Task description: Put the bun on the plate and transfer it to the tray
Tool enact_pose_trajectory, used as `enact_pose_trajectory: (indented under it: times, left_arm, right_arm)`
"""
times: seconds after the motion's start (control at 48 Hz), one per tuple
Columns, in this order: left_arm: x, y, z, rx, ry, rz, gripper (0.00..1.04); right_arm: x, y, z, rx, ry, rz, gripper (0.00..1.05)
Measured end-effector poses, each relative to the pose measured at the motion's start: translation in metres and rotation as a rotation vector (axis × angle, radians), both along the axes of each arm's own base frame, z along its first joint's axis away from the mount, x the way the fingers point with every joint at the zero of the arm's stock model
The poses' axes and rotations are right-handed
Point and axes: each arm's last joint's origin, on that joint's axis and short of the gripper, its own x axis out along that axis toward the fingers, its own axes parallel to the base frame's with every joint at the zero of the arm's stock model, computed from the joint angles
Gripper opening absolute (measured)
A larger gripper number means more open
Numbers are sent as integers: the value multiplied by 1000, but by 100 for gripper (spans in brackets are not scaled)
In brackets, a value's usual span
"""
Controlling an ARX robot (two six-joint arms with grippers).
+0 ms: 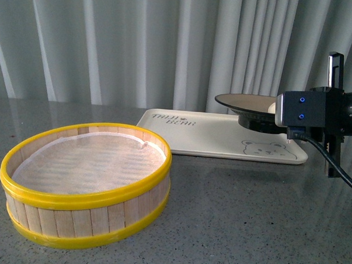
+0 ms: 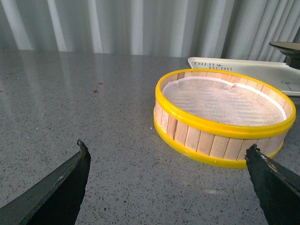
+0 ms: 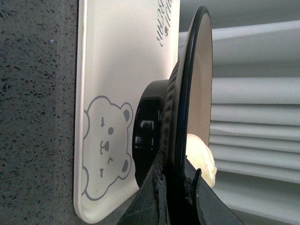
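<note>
Level plate [image 1: 247, 102] — bun [image 1: 272, 107] aboard, tray [image 1: 211, 136] lengthwise left-right

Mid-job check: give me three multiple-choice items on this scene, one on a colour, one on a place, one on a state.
1. The steamer basket has bands coloured: A red; B yellow; C blue.
2. The plate is: A inside the basket; B under the tray; C over the tray.
3. The right end effector is: A shut on the plate's rim; B open; C out of view.
Answers: B, yellow hoops top and bottom; C, the front view shows the tray beneath it; A, its fingers clamp the rim.
</note>
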Motion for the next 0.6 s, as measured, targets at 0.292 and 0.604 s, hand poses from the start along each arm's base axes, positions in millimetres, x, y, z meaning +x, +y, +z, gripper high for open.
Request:
enact_pose_trajectory:
  times: [0.292,0.604]
  left_arm:
    - [0,0,0,0,0,0,98]
    - [0,0,0,0,0,0,98]
  right_arm:
    - [21,0,-11,3,33,-3,3]
    - [40,15,-24,49,107,11,3]
